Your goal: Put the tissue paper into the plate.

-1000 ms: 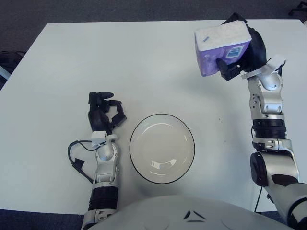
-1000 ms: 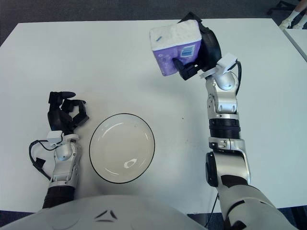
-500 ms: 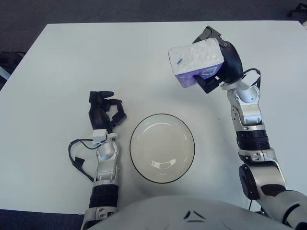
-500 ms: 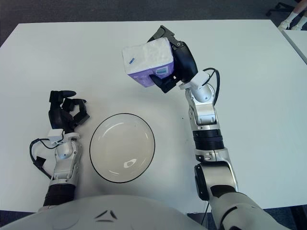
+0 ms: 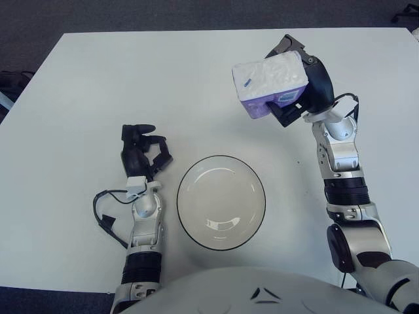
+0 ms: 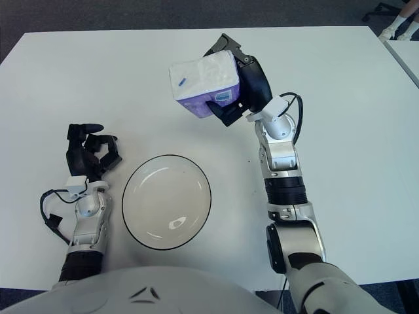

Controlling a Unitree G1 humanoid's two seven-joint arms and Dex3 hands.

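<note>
A white and purple tissue pack hangs in the air above the table, up and to the right of the plate. My right hand is shut on it from behind, black fingers wrapped around its right side. The plate is a white bowl-like dish with a dark rim, sitting on the white table near the front edge with nothing in it. My left hand shows just left of the plate with its fingers curled and nothing in them.
The white table spreads wide on all sides of the plate. A black cable loops beside my left forearm. Dark floor lies beyond the table's far and left edges.
My right hand has carried the tissue pack left and nearer, from the far right toward the plate, then held almost still. The left hand has not moved.
</note>
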